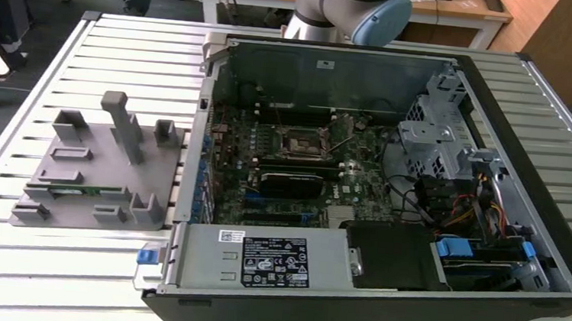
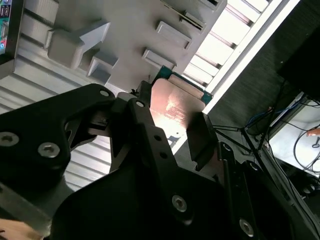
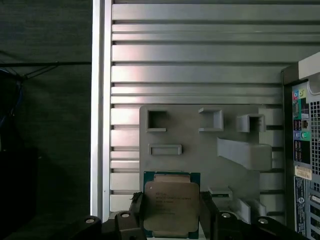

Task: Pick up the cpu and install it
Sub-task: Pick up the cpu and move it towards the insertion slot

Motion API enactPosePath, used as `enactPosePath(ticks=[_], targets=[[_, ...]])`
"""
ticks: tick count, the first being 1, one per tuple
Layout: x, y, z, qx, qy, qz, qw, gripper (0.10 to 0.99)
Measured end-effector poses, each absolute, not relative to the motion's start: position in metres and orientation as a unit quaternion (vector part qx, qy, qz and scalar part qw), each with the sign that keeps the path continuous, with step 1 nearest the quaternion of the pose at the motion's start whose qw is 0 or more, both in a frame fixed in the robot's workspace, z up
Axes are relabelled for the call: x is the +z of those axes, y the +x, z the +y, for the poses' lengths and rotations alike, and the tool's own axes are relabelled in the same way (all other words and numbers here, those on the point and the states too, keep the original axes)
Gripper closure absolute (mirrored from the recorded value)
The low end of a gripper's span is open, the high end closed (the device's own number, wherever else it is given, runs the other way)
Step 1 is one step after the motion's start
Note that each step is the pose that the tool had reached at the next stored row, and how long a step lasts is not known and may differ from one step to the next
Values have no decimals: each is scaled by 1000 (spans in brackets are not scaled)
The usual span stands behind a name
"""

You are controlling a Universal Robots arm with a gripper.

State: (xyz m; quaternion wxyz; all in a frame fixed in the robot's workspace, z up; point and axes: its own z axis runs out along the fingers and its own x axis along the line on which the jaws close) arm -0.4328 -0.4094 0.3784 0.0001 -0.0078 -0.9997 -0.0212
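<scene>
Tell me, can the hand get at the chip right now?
Probably yes: the chip sits between the fingers of the hand, which press its two opposite edges above the gray holder, with nothing in the way.

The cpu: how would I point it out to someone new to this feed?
In the first wrist view, find the slatted metal table, then the grey fixture plate lying on it. Over that plate, the cpu sits clamped in the gripper: a flat square with a pale metal top and green rim, unlike the plate's plain grey blocks.
</scene>
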Motion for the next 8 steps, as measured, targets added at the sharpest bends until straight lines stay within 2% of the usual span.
enactPosePath(ticks=[8], targets=[[387, -430, -409, -21, -8, -1000, 0, 557]])
